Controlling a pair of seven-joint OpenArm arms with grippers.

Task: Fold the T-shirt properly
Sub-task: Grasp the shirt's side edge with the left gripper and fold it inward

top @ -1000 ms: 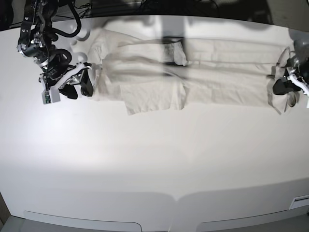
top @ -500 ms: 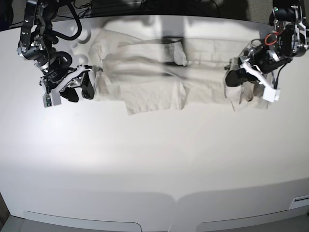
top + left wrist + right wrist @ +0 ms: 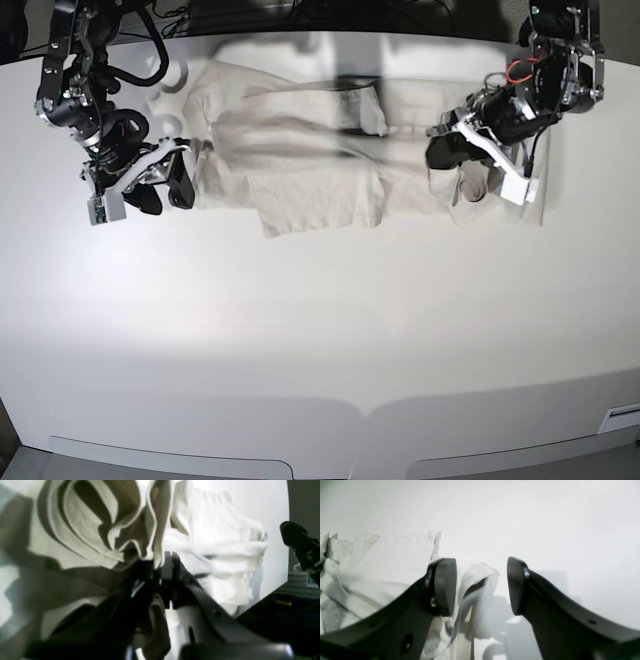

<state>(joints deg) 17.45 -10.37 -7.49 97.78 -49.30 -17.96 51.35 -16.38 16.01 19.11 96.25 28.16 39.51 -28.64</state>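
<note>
**Shirt hem pinched on one side, other jaws spread at the sleeve**

Reading the base view from its left, we first meet the right gripper (image 3: 160, 185), held well above the table (image 3: 320, 320) just beside the shirt's (image 3: 300, 160) edge. Its two black fingers (image 3: 443, 587) stand wide apart with nothing between them; in the right wrist view a rumpled fold of pale cloth (image 3: 475, 580) lies on the table just beyond the gap, and one finger overlaps the flat layer of fabric to its side. We cannot tell whether that finger touches the cloth.

In the middle, the shirt lies spread along the far part of the white table, creased, with a squarish folded flap reaching toward the near side.

Further right, the left gripper (image 3: 462, 165) is over the shirt's end, inboard from the table's edge. Its jaws are clamped together on the shirt: the left wrist view shows several hemmed layers (image 3: 140, 530) bunched and rising from between the fingers (image 3: 172, 562), with more cloth hanging below the jaws. The held end is lifted and doubled back over the rest of the fabric, which stays flat on the table.
</note>
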